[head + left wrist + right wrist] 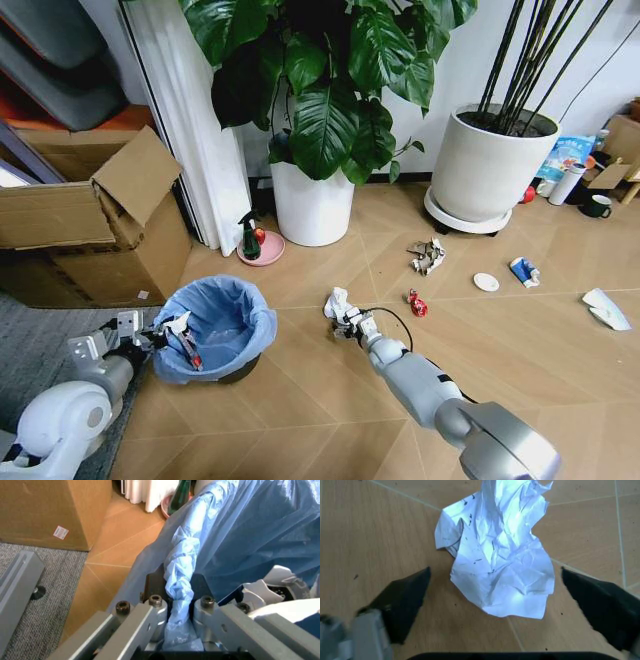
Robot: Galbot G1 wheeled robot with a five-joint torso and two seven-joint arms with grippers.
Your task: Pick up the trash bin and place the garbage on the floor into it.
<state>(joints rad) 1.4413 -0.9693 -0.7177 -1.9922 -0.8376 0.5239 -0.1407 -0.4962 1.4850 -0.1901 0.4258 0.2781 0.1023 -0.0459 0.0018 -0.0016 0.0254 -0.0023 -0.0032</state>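
A: Far left of the head view, what is logged?

B: A cardboard box (95, 225) is noted on the wood floor (300, 400) beside a grey carpet strip (40, 335). Just right of it, the trash bin (215, 330) is seen, black, lined with a light-blue bag (240, 536) folded over the rim. The rim on the bin's left side is clamped by the left gripper (172, 338); in the left wrist view, a fold of bag and the black wall are pinched between its fingers (155, 609).

A: Behind the bin?

B: A green spray bottle (247, 236) on a pink dish (266, 250), then a white plant pot (313, 205).

A: Centre?

B: A crumpled white paper wad (337, 301) is recorded on the floor, right of the bin. The right gripper (345, 318) is lowered at it, jaws spread; in the right wrist view the wad (500, 551) lies between the two black fingertips (405, 600), not yet gripped.

A: Further right?

B: A red crumpled wrapper (417, 304) near the right arm, another white wad (428, 256) beyond it, a small white disc (486, 282), a blue-white packet (524, 271), and a white scrap (607, 309) near the right edge. All lie apart on the floor. A second large white pot (492, 165) stands behind them.
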